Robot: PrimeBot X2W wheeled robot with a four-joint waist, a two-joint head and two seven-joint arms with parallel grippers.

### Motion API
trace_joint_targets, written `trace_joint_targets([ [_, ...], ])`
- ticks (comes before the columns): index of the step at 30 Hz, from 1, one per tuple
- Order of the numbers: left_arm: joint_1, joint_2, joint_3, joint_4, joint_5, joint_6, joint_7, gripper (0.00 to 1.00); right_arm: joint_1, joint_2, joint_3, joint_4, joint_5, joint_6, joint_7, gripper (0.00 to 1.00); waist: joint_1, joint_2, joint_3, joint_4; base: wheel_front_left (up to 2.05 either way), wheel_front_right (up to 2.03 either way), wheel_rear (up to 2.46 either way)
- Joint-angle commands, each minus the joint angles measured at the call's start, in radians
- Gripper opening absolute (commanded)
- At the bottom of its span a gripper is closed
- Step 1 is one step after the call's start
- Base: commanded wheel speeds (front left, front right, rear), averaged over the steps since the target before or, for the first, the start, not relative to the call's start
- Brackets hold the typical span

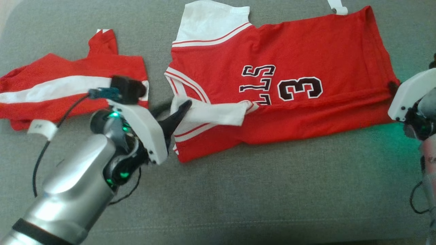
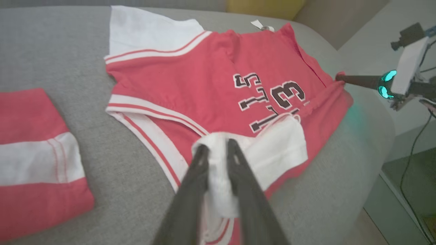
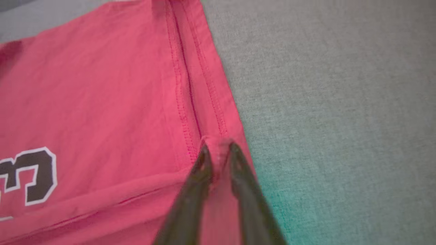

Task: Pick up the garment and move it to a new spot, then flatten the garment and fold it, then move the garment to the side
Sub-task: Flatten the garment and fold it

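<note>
Laid flat on the grey cushion (image 1: 218,190), reaching from the centre of the head view out to 3 o'clock: the red jersey (image 1: 306,41), collar end toward 9 o'clock, hem toward 3. Judged well past the opening steps: picked up, relocated and smoothed, going by the tidy spread. First fold apparently in place too, with the long edge at 6 o'clock turned up over the front and the near white sleeve (image 1: 218,114) doubled in on top of it. Far sleeve (image 1: 207,20) at 11 o'clock not yet folded in. Left to do, by this reckoning: the remaining folds, then the shift to the side.

Left fingers (image 2: 195,177) at the jersey's 8 o'clock corner, drawn to a narrow gap with a wad of white sleeve clamped between. Right fingers (image 3: 196,180) at the 3 o'clock hem, likewise nearly together, pinching a small ridge of red seam.

At 9 o'clock, well apart from the jersey: a second red garment (image 1: 68,68) with a white band, already folded.

Readable: a large black "3" outlined in white, beside it "LLS" in the same lettering, both lying sideways, any further letters hidden under the fold. White tag (image 1: 337,6) at the 1 o'clock edge: no legible print. White label (image 1: 42,128) by the second garment: marks too blurred to read.
</note>
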Motion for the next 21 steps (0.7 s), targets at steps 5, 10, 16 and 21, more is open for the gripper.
trace_joint_targets([
  [5,-0.082,-0.023,0.144,0.04,0.006,0.058,-0.177,1.0,-0.018,0.002,0.044,-0.104,0.066,0.007,-0.217,1.0,-0.0001,0.0,-0.022,-0.01,0.0,0.0,0.0],
  [10,-0.073,-0.046,0.197,0.048,0.009,0.077,-0.305,1.0,0.022,0.005,0.084,-0.178,0.122,0.007,-0.391,1.0,-0.0001,0.0,-0.052,-0.021,0.0,0.0,0.0],
  [16,-0.002,-0.086,0.293,0.004,0.024,0.129,-0.431,1.0,0.127,0.0,0.184,-0.32,0.145,0.007,-0.651,1.0,-0.0001,0.0,-0.111,-0.034,0.0,0.0,0.0],
  [21,0.121,-0.139,0.379,-0.102,0.189,0.181,-0.44,1.0,0.245,0.013,0.189,-0.424,0.067,0.007,-0.753,1.0,-0.0001,0.0,-0.15,-0.04,0.0,0.0,0.0],
])
